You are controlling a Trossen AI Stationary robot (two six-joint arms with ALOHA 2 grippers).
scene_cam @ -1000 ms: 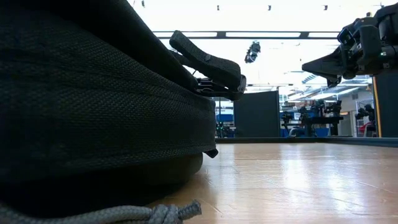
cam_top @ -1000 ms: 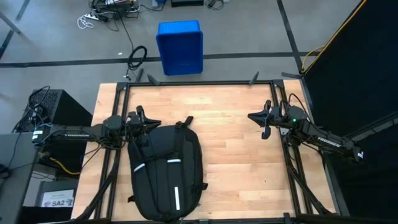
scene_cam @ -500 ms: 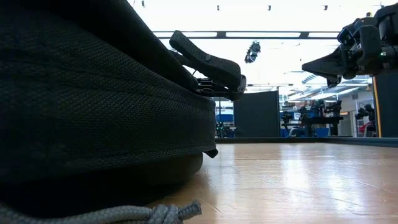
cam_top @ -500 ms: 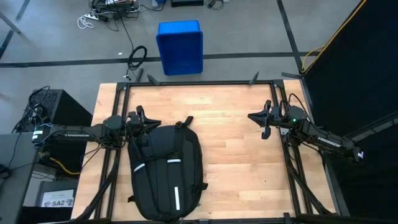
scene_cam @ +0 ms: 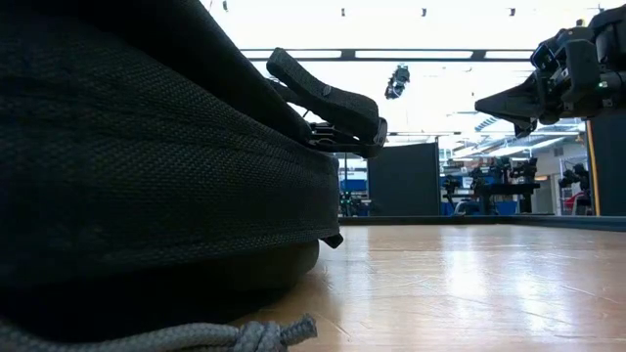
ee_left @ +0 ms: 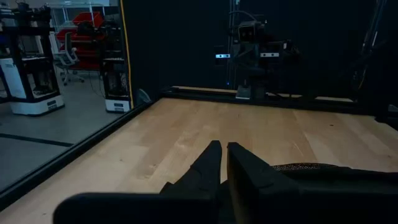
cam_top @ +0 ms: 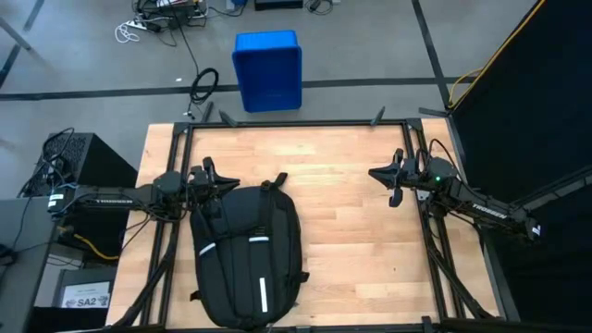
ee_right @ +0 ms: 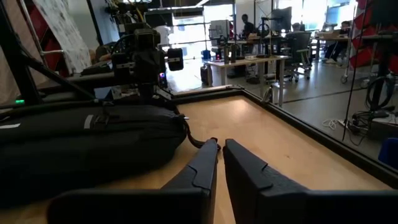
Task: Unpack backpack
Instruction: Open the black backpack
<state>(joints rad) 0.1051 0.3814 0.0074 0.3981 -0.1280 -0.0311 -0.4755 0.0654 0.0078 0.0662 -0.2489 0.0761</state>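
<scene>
The black backpack [cam_top: 248,259] lies flat on the wooden table at its near left, with the white stripes up and the top handle [cam_top: 276,182] toward the far edge. It fills the left of the low view [scene_cam: 147,147] and also shows in both wrist views [ee_right: 81,140] [ee_left: 323,171]. My left gripper [cam_top: 231,181] is shut and hovers level beside the backpack's far left corner, with nothing between its fingers [ee_left: 222,148]. My right gripper [cam_top: 374,172] is shut and empty [ee_right: 219,144]. It hovers at the table's right side, pointing toward the left [scene_cam: 484,102].
A blue plastic bin [cam_top: 267,69] stands on the floor beyond the far edge. Black frame rails [cam_top: 296,122] run along the table's edges. A knotted grey cord [scene_cam: 245,337] lies near the low camera. Bare wood [cam_top: 356,231] spans the middle and right of the table.
</scene>
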